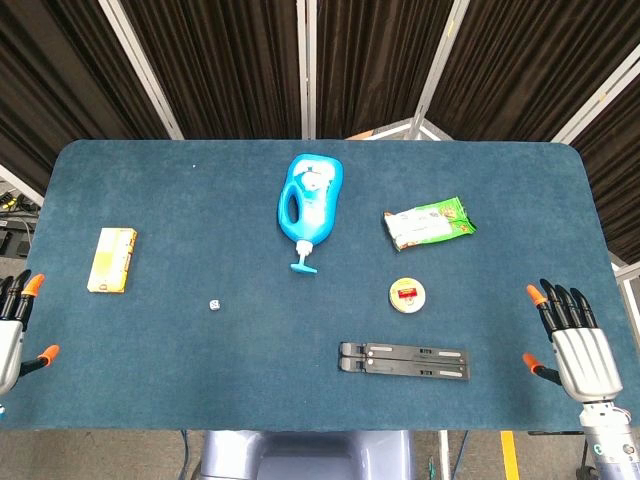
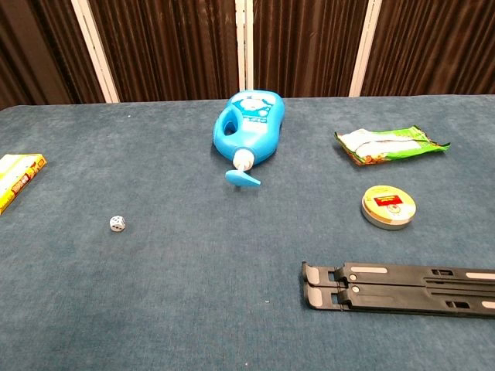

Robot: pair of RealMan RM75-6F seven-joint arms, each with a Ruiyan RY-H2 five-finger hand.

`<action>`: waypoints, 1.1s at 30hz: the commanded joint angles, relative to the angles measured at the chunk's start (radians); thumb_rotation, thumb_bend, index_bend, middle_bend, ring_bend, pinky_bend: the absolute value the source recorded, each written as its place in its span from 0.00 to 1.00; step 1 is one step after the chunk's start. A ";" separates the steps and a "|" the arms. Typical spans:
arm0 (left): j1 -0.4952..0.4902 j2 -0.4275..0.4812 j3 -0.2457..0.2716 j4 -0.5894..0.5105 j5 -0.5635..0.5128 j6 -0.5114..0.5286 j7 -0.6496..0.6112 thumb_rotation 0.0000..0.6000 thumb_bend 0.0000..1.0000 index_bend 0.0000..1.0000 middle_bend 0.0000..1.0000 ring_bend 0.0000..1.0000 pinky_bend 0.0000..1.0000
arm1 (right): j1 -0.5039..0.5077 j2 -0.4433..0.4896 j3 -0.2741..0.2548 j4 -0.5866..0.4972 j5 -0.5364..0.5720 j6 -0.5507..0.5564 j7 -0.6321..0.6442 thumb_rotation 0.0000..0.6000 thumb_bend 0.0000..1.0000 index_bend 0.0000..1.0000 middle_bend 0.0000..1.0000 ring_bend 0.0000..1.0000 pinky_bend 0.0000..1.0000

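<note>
1. Black folding stand (image 1: 404, 361): it lies flat and folded near the front edge of the table (image 1: 200, 380), on your right half; nothing touches it.
2. Your right robot hand (image 1: 578, 345) hovers at the table's right edge, well apart from the stand, fingers spread and upright, holding nothing; your left robot hand (image 1: 12, 330) sits at the left edge, only partly in view, fingers apart as far as they show, also empty.
3. By my reading no grasp has begun; both hands are at rest positions.
4. A reach for the stand would call for the right hand to travel inward and drop low, since the stand offers only a thin edge.
5. Just beyond lie a round tin (image 1: 408, 294) and, leftward, a small die (image 1: 214, 305); a yellow box (image 1: 111, 260) lies nearest the left hand.
6. Farthest are a green packet (image 1: 428, 224) and a blue bottle (image 1: 310, 205) on its side, spout toward you.
</note>
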 commanded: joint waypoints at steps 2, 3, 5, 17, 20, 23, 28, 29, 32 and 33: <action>0.001 -0.003 -0.002 0.002 0.003 0.004 -0.003 1.00 0.09 0.00 0.00 0.00 0.00 | 0.000 -0.002 -0.001 0.001 -0.004 0.003 0.010 1.00 0.08 0.00 0.00 0.00 0.00; 0.001 -0.004 -0.002 0.003 0.004 0.006 -0.004 1.00 0.09 0.00 0.00 0.00 0.00 | 0.000 -0.002 -0.001 0.001 -0.005 0.004 0.014 1.00 0.08 0.01 0.00 0.00 0.00; 0.002 -0.007 -0.003 0.005 0.007 0.011 -0.004 1.00 0.09 0.00 0.00 0.00 0.00 | 0.000 -0.003 -0.002 0.004 -0.010 0.006 0.022 1.00 0.08 0.01 0.00 0.00 0.00; -0.008 -0.039 -0.008 0.034 -0.010 -0.011 0.007 1.00 0.11 0.05 0.00 0.00 0.00 | 0.004 -0.002 -0.001 -0.003 -0.001 -0.006 0.025 1.00 0.08 0.05 0.00 0.00 0.00; -0.015 -0.046 -0.008 0.031 -0.007 -0.020 0.015 1.00 0.14 0.09 0.00 0.00 0.00 | 0.001 0.001 -0.005 -0.006 -0.008 0.001 0.030 1.00 0.08 0.05 0.00 0.00 0.00; -0.024 -0.055 -0.008 0.025 -0.003 -0.029 0.032 1.00 0.14 0.11 0.00 0.00 0.00 | -0.002 0.005 -0.006 -0.003 -0.009 0.005 0.042 1.00 0.08 0.05 0.00 0.00 0.00; -0.072 -0.075 -0.023 -0.008 -0.002 -0.084 0.074 1.00 0.18 0.16 0.00 0.00 0.00 | -0.006 0.016 -0.009 -0.010 -0.007 0.007 0.066 1.00 0.08 0.05 0.00 0.00 0.00; -0.084 -0.078 -0.027 -0.012 0.000 -0.096 0.081 1.00 0.19 0.18 0.00 0.00 0.00 | -0.007 0.017 -0.010 -0.012 -0.010 0.010 0.068 1.00 0.08 0.05 0.00 0.00 0.00; -0.128 -0.087 -0.038 -0.025 0.000 -0.148 0.127 1.00 0.21 0.27 0.00 0.00 0.00 | -0.010 0.019 -0.011 -0.016 -0.019 0.019 0.069 1.00 0.08 0.05 0.00 0.00 0.00; -0.146 -0.094 -0.045 -0.034 -0.007 -0.170 0.156 1.00 0.23 0.29 0.00 0.00 0.00 | -0.010 0.020 -0.012 -0.016 -0.020 0.020 0.070 1.00 0.08 0.05 0.00 0.00 0.00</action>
